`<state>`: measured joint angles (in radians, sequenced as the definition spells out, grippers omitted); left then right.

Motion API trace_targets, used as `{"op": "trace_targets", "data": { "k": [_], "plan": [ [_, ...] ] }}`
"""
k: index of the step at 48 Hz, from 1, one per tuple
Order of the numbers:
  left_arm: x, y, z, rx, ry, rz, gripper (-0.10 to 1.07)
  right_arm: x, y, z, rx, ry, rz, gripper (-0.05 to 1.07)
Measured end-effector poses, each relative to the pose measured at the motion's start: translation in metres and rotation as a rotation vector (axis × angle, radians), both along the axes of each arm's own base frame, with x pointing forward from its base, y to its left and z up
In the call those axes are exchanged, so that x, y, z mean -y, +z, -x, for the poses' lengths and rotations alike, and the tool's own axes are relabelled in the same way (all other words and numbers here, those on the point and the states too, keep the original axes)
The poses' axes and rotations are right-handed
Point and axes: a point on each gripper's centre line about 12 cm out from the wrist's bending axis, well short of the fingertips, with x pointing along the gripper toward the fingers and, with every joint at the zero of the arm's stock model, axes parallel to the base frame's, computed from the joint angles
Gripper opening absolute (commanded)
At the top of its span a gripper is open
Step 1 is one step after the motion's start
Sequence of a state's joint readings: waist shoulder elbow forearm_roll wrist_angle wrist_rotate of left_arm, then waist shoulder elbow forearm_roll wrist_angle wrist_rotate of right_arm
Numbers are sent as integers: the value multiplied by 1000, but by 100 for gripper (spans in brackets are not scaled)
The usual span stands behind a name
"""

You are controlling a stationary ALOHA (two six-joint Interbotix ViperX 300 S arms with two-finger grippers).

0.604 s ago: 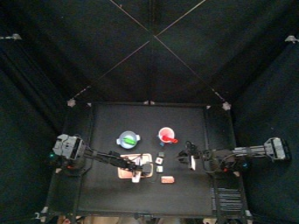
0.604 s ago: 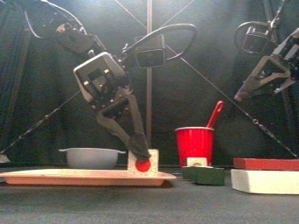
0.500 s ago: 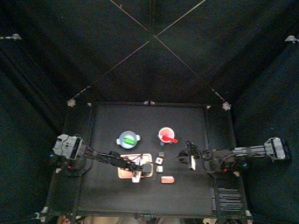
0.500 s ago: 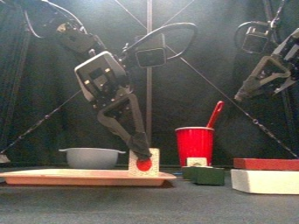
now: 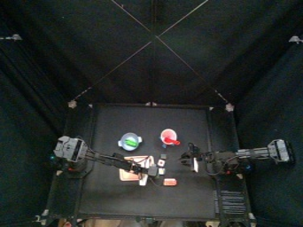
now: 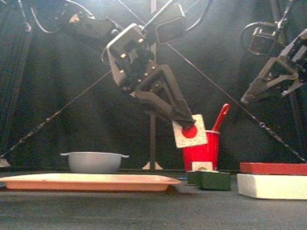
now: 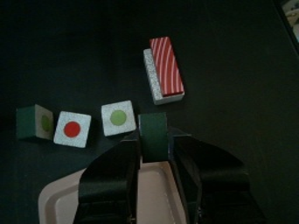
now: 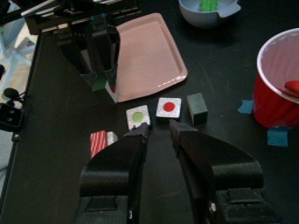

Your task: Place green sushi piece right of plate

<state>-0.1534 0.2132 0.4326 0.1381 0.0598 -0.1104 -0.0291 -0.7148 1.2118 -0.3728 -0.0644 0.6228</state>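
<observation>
The green sushi piece (image 5: 128, 140) is a bright green lump lying in the grey bowl (image 8: 194, 12), behind the pink plate (image 6: 90, 181). It also shows in the right wrist view (image 8: 211, 5). My left gripper (image 6: 188, 135) is shut on a roll piece (image 7: 153, 133) with dark green sides and a white face with a red centre. It holds the piece in the air, above the plate's right end (image 8: 146, 57). My right gripper (image 8: 158, 131) is open and empty, hanging above the loose pieces right of the plate.
On the table right of the plate lie a green-dot roll (image 8: 139, 115), a red-dot roll (image 8: 170, 107), a dark green block (image 8: 198, 107) and a red-striped piece (image 8: 100, 142). A red cup (image 6: 200, 148) stands behind them.
In the front view my left gripper has risen from the plate and swung right, carrying the red-centred roll piece. The right arm has not moved.
</observation>
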Motion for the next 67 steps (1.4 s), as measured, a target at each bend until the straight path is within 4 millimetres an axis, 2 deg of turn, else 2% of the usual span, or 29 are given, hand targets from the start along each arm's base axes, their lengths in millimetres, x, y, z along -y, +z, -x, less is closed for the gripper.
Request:
{"op": "trace_targets", "data": {
  "k": [14,32,42,56,67],
  "plan": [
    [2,-13,-22,8,2,4,53,0,0,0,-2,2,1,69],
    [1,-32,-34,-20,30,28,59,0,0,0,-2,0,0,69],
    [-2,-34,-36,-24,46,38,71,0,0,0,-2,0,0,69],
    [-3,-34,-36,-22,50,41,95,0,0,0,-2,0,0,69],
    [-4,-35,-36,-23,50,40,96,0,-1,0,-2,0,0,69]
  ]
}}
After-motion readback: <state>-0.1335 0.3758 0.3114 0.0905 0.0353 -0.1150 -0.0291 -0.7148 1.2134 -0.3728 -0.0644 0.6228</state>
